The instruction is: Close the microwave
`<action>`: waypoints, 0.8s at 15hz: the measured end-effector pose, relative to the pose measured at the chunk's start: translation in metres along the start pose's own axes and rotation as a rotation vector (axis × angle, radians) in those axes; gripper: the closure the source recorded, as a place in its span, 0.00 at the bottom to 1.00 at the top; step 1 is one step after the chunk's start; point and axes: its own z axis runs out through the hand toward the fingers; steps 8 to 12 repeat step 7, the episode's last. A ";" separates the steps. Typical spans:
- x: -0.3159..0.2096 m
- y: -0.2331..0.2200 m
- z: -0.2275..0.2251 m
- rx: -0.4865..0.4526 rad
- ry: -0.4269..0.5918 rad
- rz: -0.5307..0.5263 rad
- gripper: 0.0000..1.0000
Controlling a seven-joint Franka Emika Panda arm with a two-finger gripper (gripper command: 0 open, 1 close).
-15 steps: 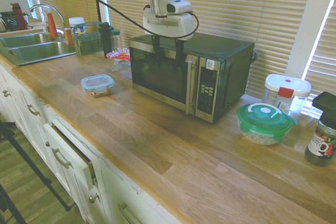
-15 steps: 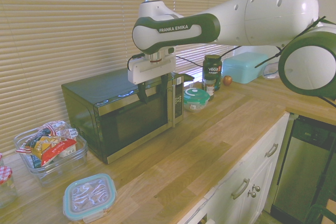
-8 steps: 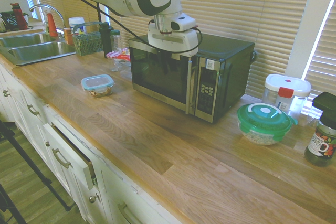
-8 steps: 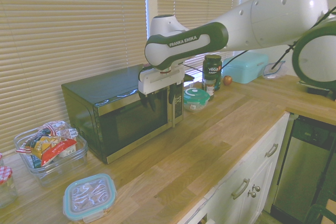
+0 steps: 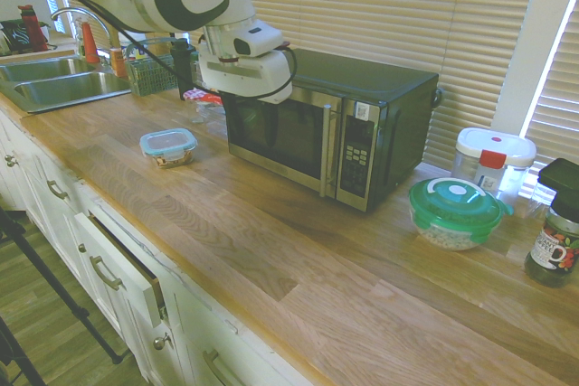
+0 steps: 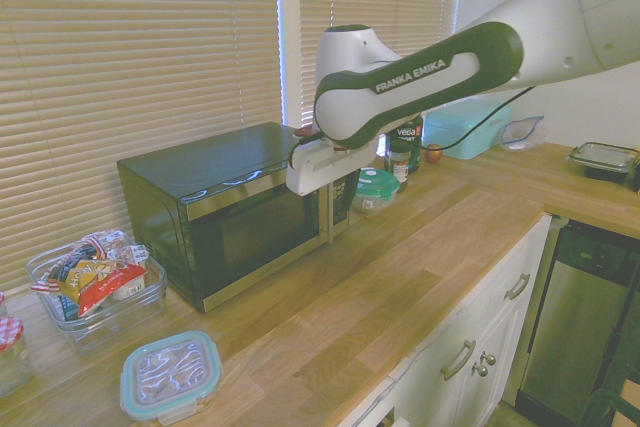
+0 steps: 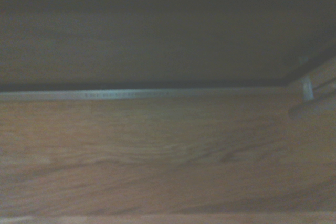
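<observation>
- The large boxy black microwave with stainless-steel front trim [image 5: 330, 124] stands on the wooden butcher-block countertop [image 5: 271, 250], its back toward the slatted window blinds [image 5: 398, 15].
- Its dark glass door [image 5: 271, 133] now lies flush with the front trim, and the vertical silver handle [image 5: 327, 151] sits beside the button panel [image 5: 353, 155]. No gap shows at the door edge in either exterior view; I judge the closing complete.
- The white arm's two-finger gripper [image 5: 246, 119] now hangs in front of the door's hinge-side half, away from the handle. A second ago it stood over the microwave's front top edge, nearer the handle; half a second ago it was lower, against the door face.
- Fingers: one dark finger shows in front of the button panel in the second exterior view. They are fully open.
- The wrist view shows countertop wood, the microwave's bottom trim strip [image 7: 157, 94] and the dark lower door face, so the camera looks at the base of the front.
- The microwave itself sits where it did one second earlier. Neighbouring green-lidded round bowl [image 5: 455, 212], on its panel side, is unmoved.
</observation>
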 end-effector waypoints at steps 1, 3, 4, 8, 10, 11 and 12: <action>-0.011 0.011 0.002 0.005 0.002 -0.003 0.00; -0.036 0.032 0.011 0.008 0.001 -0.014 0.00; -0.048 0.042 0.016 0.010 0.003 -0.019 0.00; -0.081 0.071 0.019 0.022 0.012 -0.027 0.00; -0.081 0.071 0.019 0.022 0.012 -0.027 0.00; -0.081 0.071 0.019 0.022 0.012 -0.027 0.00; -0.081 0.071 0.019 0.022 0.012 -0.027 0.00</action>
